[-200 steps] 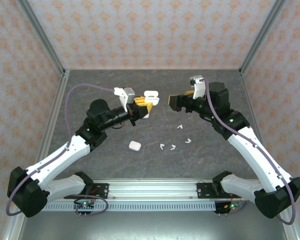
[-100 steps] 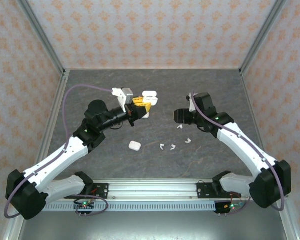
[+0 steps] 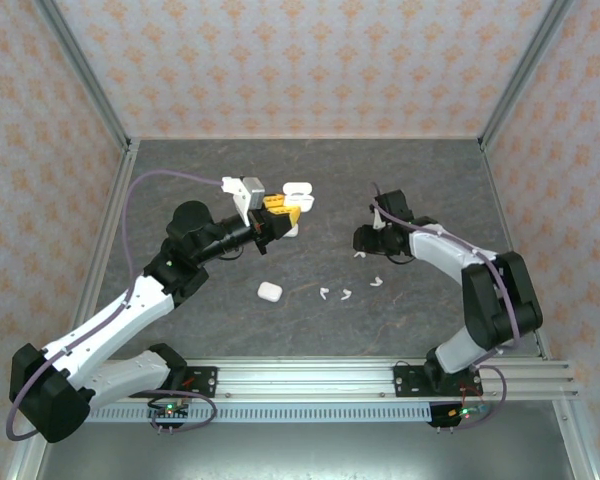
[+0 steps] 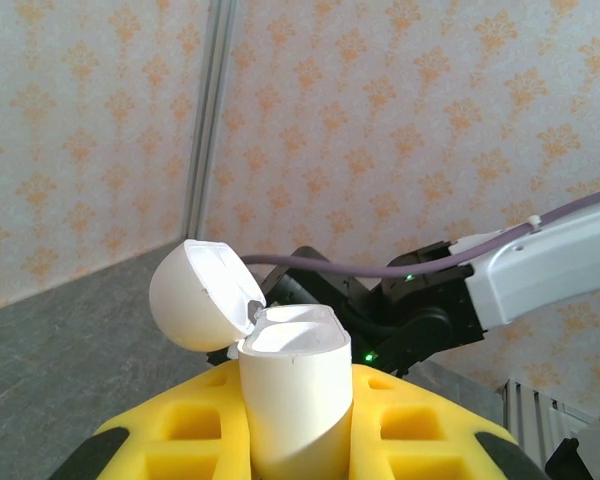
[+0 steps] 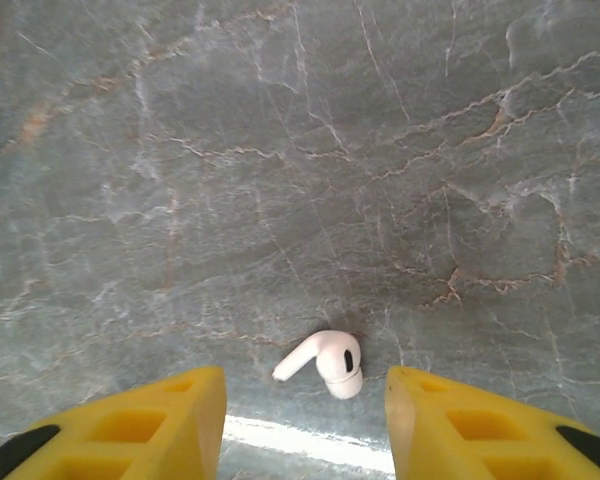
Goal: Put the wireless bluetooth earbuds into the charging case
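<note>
Four or so white earbuds (image 3: 346,294) lie loose on the table (image 3: 420,180), lower centre of the top view, all well apart from the charging case (image 3: 298,192). Your left gripper (image 3: 278,207) is pinched tight on that case's lower body and holds it off the table, upper centre of frame. In the left wrist view the case stands upright between the jaws, lid (image 4: 202,295) flipped back to the left, mouth facing up. Likely reason: gripping low leaves the opening free, and a steady upright case gives the other arm a fixed target. You can't tell whether either socket is filled, because the rim hides the inside.

Your right gripper (image 5: 300,430) is low over the table, right of centre in the top view, jaws spread. Its wrist view shows one earbud (image 5: 325,362) lying on its side at bottom centre. It sits between the two jaws, touching neither, with its stem pointing left. Nothing is picked yet. The jaws straddle it so they can meet on it from both sides.

Judgement: you're at the pick step for this one, and its insertion hasn't started. Risk: it's tiny and rounded, so it may squirt out or roll if the jaws land off-centre. With the stem lying flat, you'll probably need to reorient it before it drops into the case.

A second case (image 3: 269,291), closed, sits on the table to the lower left of the loose ones.
</note>
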You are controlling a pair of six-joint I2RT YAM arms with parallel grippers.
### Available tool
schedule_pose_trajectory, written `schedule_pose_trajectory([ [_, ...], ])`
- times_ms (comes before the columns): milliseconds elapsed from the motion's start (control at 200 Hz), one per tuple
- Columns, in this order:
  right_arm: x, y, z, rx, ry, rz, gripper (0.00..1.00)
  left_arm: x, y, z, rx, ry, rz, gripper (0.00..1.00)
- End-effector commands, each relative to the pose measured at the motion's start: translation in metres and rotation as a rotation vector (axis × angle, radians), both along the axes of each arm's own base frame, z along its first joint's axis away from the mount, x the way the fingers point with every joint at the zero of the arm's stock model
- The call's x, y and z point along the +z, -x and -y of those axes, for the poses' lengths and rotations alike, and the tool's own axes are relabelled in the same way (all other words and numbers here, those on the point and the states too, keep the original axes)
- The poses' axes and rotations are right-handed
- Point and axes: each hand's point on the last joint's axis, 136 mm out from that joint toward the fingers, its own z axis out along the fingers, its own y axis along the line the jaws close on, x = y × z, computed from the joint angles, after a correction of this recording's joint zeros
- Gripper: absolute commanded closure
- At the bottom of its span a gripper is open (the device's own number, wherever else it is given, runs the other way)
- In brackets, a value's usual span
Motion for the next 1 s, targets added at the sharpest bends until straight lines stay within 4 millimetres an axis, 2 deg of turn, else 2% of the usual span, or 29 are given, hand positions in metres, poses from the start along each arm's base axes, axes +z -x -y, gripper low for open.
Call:
schedule_pose_trajectory([
  [0, -0.008, -0.010, 0.000, -0.009, 0.011, 0.007, 0.56, 0.003, 0.006, -0.002, 0.009, -0.005, 0.027, 1.00],
  [295, -0.028, -0.006, -0.003, 0.000, 0.005, -0.043, 0.63, 0.000, 0.003, -0.002, 0.018, -0.015, 0.021, 1.00],
  [560, -0.035, -0.009, -0.005, 0.011, 0.008, -0.065, 0.69, -0.002, 0.003, -0.002, 0.016, -0.018, 0.016, 1.00],
  [741, -0.036, -0.007, -0.007, 0.015, 0.000, -0.076, 0.78, -0.002, 0.004, -0.003, 0.021, -0.022, 0.018, 1.00],
  [871, -0.027, -0.008, -0.007, 0.017, -0.010, -0.043, 0.82, -0.002, 0.004, -0.004, 0.026, -0.023, 0.018, 1.00],
  [996, -0.002, -0.013, -0.007, 0.024, -0.022, 0.039, 0.83, -0.003, 0.003, -0.003, 0.024, -0.022, 0.013, 1.00],
])
